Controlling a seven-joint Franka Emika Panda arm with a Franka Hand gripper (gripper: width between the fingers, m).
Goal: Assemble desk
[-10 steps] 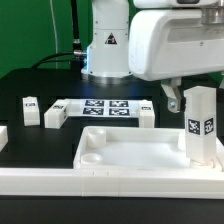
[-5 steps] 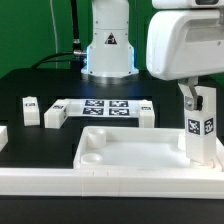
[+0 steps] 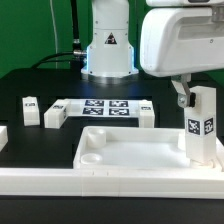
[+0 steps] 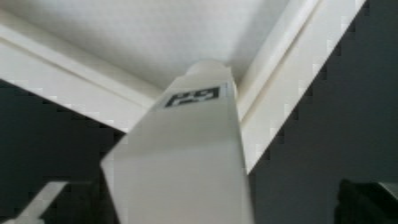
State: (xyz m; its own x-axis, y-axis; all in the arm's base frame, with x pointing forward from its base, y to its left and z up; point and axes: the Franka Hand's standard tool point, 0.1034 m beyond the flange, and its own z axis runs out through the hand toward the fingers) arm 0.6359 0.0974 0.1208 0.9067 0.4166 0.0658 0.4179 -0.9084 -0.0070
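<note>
The arm's white head has slid slightly toward the exterior view's left over the past half second, while the upright leg (image 3: pixel 200 125) has kept its place in the tabletop's (image 3: pixel 100 160) corner on the exterior view's right. The pincer (image 3: pixel 197 97) hangs at the top of that leg, with one finger (image 3: pixel 180 96) showing just beside the leg's upper edge on the exterior view's left; the other finger is hidden in that view, and the pincer is open, not clamped on the leg. The leg carries a black-and-white tag on its near face. In the wrist view the leg (image 4: pixel 178 150) fills the middle of the picture, its tag facing the camera, with the tabletop's raised rim (image 4: pixel 71 60) running behind it. The tabletop lies near on the black desk (image 3: pixel 25 80). Beyond it the marker board (image 3: pixel 100 107) lies flat, flanked by loose legs: two (image 3: pixel 30 108) (image 3: pixel 54 116) on the exterior view's left and one (image 3: pixel 146 113) on its right.
</note>
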